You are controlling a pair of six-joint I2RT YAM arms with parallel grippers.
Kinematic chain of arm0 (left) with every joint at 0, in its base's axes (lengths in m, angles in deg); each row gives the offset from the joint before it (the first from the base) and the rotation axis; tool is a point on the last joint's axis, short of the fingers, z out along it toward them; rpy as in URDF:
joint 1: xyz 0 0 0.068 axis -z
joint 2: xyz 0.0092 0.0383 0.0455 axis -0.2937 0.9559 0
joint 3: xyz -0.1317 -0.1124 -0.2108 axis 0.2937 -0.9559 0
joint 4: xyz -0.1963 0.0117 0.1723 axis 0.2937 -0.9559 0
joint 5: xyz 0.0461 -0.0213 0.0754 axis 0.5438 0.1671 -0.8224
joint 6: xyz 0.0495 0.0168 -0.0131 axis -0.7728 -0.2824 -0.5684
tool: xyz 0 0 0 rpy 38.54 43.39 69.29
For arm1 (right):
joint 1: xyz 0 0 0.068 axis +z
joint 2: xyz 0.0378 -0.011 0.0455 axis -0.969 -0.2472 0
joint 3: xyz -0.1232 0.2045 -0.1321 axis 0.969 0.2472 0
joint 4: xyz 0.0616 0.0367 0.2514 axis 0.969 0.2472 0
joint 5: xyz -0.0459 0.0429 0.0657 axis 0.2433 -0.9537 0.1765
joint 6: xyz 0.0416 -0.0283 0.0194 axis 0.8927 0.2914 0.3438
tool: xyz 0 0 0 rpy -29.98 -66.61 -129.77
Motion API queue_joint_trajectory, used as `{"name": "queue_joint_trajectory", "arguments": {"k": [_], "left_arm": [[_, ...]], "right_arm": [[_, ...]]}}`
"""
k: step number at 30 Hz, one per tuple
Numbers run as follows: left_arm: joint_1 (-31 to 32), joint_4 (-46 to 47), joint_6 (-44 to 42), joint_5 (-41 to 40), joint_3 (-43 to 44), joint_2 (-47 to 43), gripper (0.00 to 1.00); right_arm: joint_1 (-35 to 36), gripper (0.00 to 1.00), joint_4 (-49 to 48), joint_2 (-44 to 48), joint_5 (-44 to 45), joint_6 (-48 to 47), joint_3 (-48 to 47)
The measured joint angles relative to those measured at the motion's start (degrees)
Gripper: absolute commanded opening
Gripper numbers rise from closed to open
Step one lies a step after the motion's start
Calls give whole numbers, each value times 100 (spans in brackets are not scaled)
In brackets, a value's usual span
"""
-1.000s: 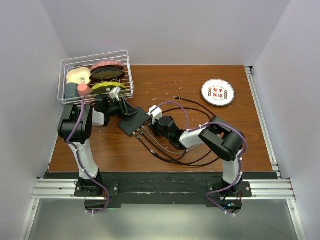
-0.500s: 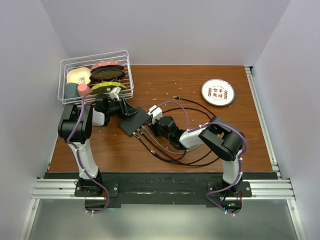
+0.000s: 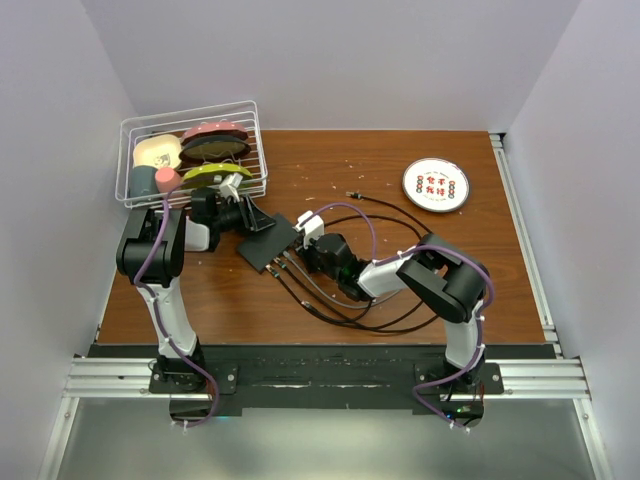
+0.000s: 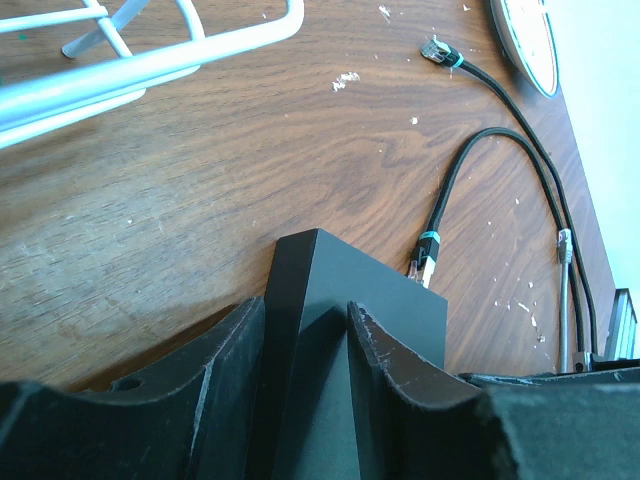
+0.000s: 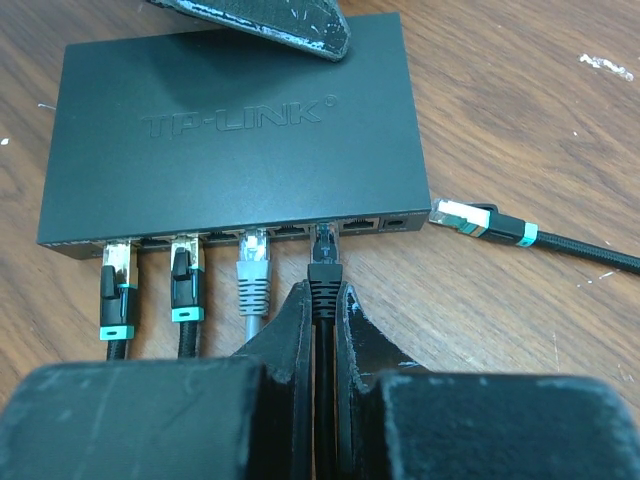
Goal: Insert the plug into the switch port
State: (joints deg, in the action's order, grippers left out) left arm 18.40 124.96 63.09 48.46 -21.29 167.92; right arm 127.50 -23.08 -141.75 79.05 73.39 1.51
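The matte-black switch (image 5: 230, 130) lies flat on the wooden table, with its row of ports facing my right gripper. It also shows in the top view (image 3: 268, 243). My right gripper (image 5: 322, 300) is shut on the boot of a black plug (image 5: 324, 262), whose front end sits in the seventh port from the left. Two black plugs with teal bands (image 5: 117, 280) and a grey plug (image 5: 254, 265) fill ports to its left. My left gripper (image 4: 305, 320) is part open around the switch's far corner (image 4: 370, 300), one finger on each side of its edge.
A loose teal-banded plug (image 5: 470, 218) lies on the table beside the switch's right end. Black cables loop over the table toward the near edge (image 3: 360, 310). A white wire basket (image 3: 190, 150) of dishes stands back left. A round white disc (image 3: 436, 185) lies back right.
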Motion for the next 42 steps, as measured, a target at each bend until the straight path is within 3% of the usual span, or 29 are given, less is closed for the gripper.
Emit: {"name": "queue_joint_trajectory", "arguments": {"k": [23,42], "left_arm": [[-2,101,-13,92,247,223,40],[273,-1071,-675,66,859,262,34]], "right_arm": [[81,0,-267,-343,463,109,-133],[133,0,-352,-538,824,170,-249]]}}
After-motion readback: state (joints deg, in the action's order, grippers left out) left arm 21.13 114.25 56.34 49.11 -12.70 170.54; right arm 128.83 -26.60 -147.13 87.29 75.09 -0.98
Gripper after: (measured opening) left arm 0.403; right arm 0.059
